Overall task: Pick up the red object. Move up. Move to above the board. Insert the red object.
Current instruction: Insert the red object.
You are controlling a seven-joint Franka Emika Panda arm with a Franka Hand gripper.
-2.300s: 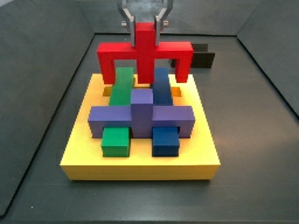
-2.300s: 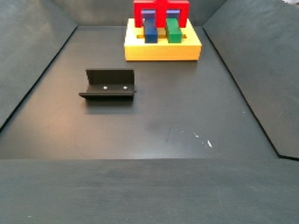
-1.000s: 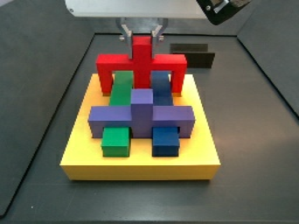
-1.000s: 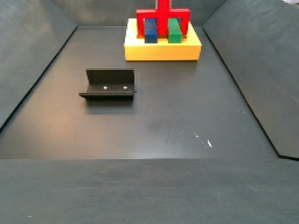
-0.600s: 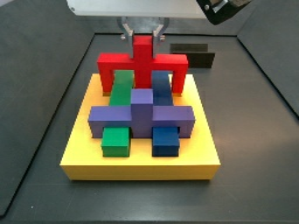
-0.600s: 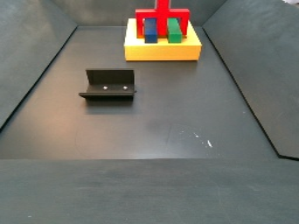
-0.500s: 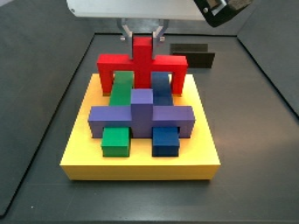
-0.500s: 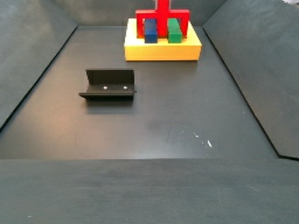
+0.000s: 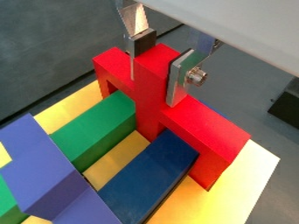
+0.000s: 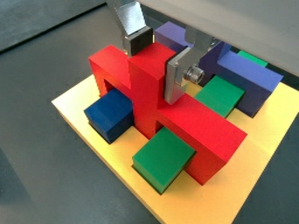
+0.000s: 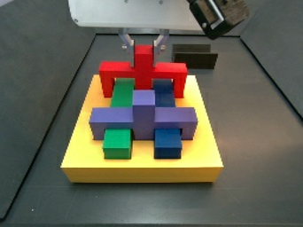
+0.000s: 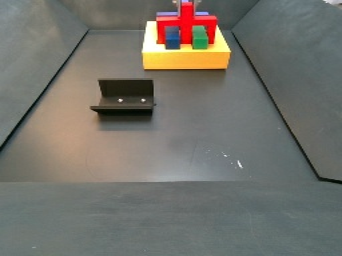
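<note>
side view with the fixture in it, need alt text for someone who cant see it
At the far end of a dark floor, the gripper holds the red object by its upright stem, its legs down over the green and blue blocks on the yellow board. Nearer the camera, well apart from the board, stands the dark L-shaped fixture.

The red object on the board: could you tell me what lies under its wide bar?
Under the red object, held by the gripper, a green block and a blue block pass between its legs on the board. Their far ends are hidden.
</note>
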